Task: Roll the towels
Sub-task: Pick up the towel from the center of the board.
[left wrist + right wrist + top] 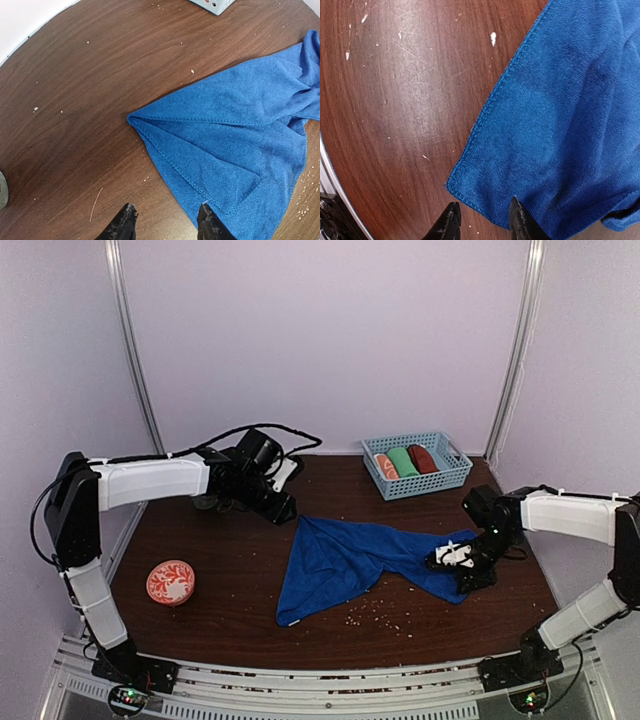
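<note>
We see the rolled rust-brown cloth towel in the pale blue plastic basket, but the royal blue cloth towel lies loose, not yet rolled, on the dark wooden surface, with the left pincer and the right pincer both open and empty.

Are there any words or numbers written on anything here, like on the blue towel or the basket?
None can be read. The blue towel is plain, the basket shows no label, and the round orange dish has only white swirls, not letters.
</note>
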